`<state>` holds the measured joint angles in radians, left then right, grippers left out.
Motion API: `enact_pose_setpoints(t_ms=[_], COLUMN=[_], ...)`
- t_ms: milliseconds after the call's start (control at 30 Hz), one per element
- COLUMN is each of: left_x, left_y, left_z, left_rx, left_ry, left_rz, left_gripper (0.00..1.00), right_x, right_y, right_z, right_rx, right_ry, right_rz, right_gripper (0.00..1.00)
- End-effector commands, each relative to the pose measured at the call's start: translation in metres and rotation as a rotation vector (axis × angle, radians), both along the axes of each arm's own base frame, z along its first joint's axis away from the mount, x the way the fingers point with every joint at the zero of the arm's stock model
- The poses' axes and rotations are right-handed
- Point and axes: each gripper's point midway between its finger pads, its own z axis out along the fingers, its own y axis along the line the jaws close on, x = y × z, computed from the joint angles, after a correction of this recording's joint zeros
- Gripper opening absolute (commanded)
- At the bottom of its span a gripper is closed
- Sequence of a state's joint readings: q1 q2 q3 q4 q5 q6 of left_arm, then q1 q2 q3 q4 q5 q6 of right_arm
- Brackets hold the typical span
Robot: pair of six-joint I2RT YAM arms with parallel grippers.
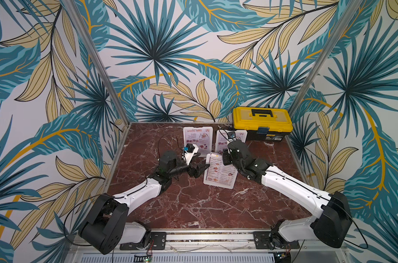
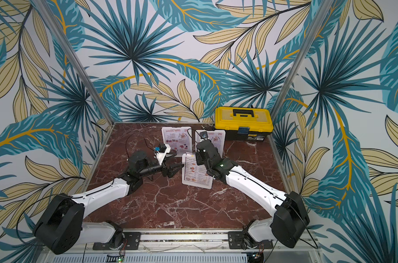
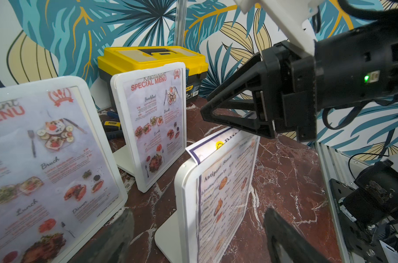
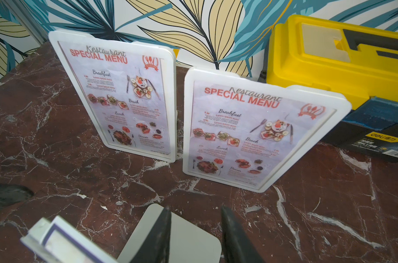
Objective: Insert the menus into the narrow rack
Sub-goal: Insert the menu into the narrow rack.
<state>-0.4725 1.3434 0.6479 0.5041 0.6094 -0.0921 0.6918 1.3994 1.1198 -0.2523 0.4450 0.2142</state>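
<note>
Left wrist view: the white menu [image 3: 208,149] sits nearly home in the narrow rack [image 3: 225,193], its top strip poking out, well forward of the yellow toolbox [image 3: 152,59].
Right gripper [image 4: 195,210]: fingers part-open and empty, at the rack's toolbox side, likely to press the sheet down.
Left gripper [image 1: 199,170]: fingers wide and empty, on the rack's far side from the toolbox, seemingly to steady it.
Red-titled menus [image 4: 122,98]: fully seated, just before the toolbox.

A SPECIAL MENU sheet [image 4: 122,98] and a second SPECIAL MENU sheet [image 4: 245,134] are framed in white stands [image 4: 56,38], upright on the marble table [image 4: 56,164], a yellow toolbox [image 4: 325,61] set behind. A pale base [image 4: 193,241] is seen between the parted jaws of the right gripper [image 4: 194,209]
</note>
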Motion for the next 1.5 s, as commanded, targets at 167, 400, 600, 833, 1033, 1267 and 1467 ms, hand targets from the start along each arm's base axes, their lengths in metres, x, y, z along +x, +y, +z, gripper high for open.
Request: enact_pose_setpoints(t_ms=[167,400,600,833,1033,1267,1467], left_x=[-0.003,-0.004,-0.004,-0.006,-0.005,-0.008,-0.011], left_y=[0.0,0.0,0.001,0.001,0.001,0.002,0.005], left_z=[-0.01,-0.011,-0.012,-0.011,-0.01,-0.007,-0.005], left_rx=[0.018,0.02,0.023,0.019,0.018,0.015,0.015], left_ry=[-0.002,-0.001,-0.001,-0.001,-0.004,-0.014,-0.026], left_rz=[-0.011,-0.01,-0.007,-0.011,-0.012,-0.009,-0.003], left_gripper=[0.89,0.89,0.89,0.89,0.89,0.89,0.89], right_x=[0.001,-0.002,-0.007,-0.003,0.006,0.018,0.016], right_y=[0.022,0.037,0.043,0.034,0.031,0.053,0.062], right_z=[0.006,0.003,0.0,0.024,0.041,0.017,0.007], right_rx=[-0.029,-0.05,-0.063,-0.083,-0.117,-0.149,-0.126], right_ry=[0.01,0.016,0.021,-0.048,-0.076,0.014,0.046], right_rz=[0.05,0.076,0.09,0.045,0.013,0.069,0.104], right_gripper=[0.38,0.38,0.38,0.42,0.45,0.45,0.44])
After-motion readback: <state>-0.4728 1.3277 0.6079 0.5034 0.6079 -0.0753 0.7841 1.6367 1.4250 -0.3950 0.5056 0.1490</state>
